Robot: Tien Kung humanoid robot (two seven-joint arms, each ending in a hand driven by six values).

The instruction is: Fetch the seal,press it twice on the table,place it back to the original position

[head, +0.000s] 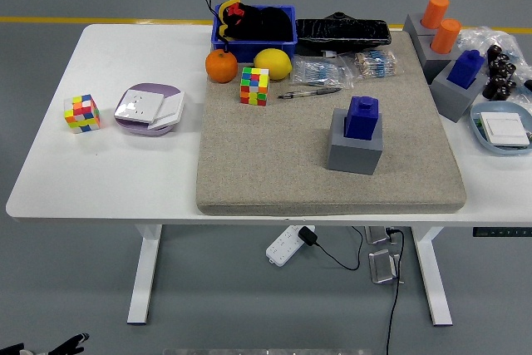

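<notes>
- Right hand [527, 85]: only a dark sliver shows at the picture's right edge, level with the table's [133, 172] far-right corner. We cannot tell whether it is released or clenched. It grasps nothing we can see.
- Left hand [58, 344]: low at the picture's bottom-left corner, well below the table's near edge. It is open.
- Blue seal [362, 116]: seated in a grey holder [353, 154] on the beige mat [274, 164], right of the mat's middle and nearer its right edge than its left. It is well apart from both hands.
- Orientation: the seal stands upright with its long axis vertical, its narrower cap up and its stamping face down inside the holder.
- A second blue seal [465, 66] and two orange seals [440, 22] stand in holders off the mat, by the table's far-right corner. We take the one on the mat as the target. This is a judgement.
- Step in hand, as we judge it: right hand withdrawing after the seal's return, with no contact on the seal.
- Next move calls for the right hand to keep drawing away, out of view to the right.
</notes>
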